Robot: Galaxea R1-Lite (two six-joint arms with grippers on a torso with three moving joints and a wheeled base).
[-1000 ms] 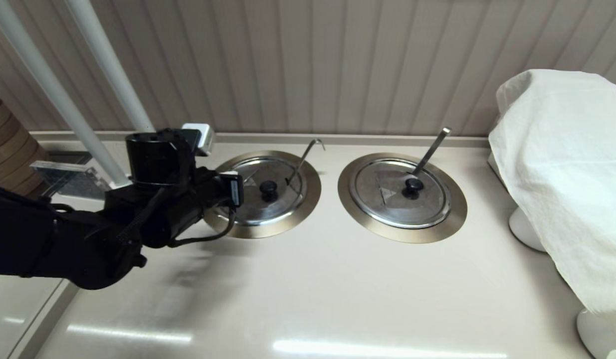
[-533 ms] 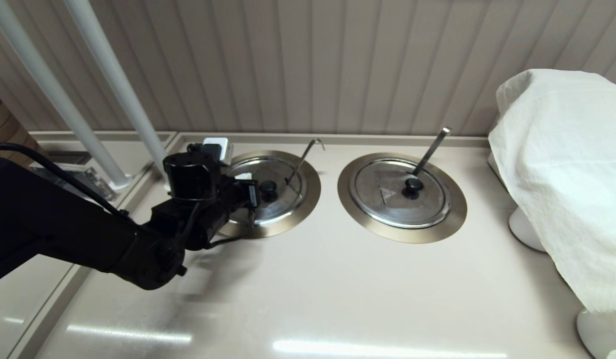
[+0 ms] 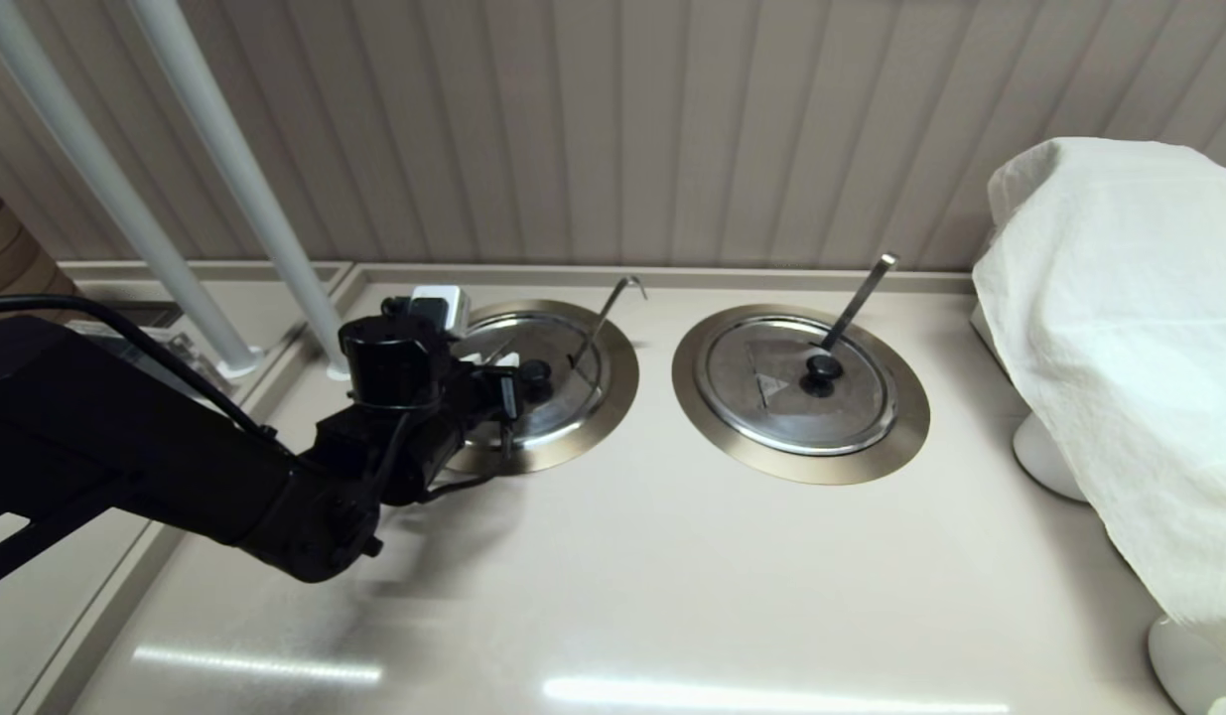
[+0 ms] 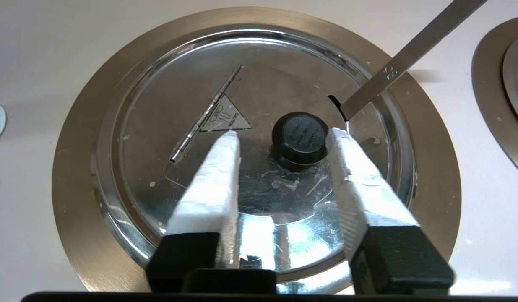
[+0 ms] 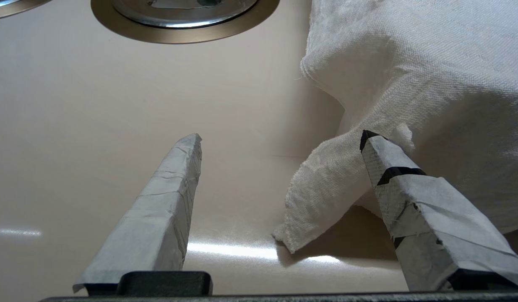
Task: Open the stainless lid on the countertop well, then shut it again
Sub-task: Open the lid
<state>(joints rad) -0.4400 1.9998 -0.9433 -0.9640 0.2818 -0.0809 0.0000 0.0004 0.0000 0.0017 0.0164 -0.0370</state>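
Steel lid: left gripper fingers have neared its knob.

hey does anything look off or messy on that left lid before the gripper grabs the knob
Nothing is askew: the stainless lid sits flat and closed in the countertop well. It does carry small white specks and smears, thickest around the black knob. The open left gripper straddles the knob, not yet gripping.

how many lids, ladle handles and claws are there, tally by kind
lids: 2, left lid, right lid
ladle handles: 2, hooked handle, flat handle
claws: 2, left claw, right claw
total: 6
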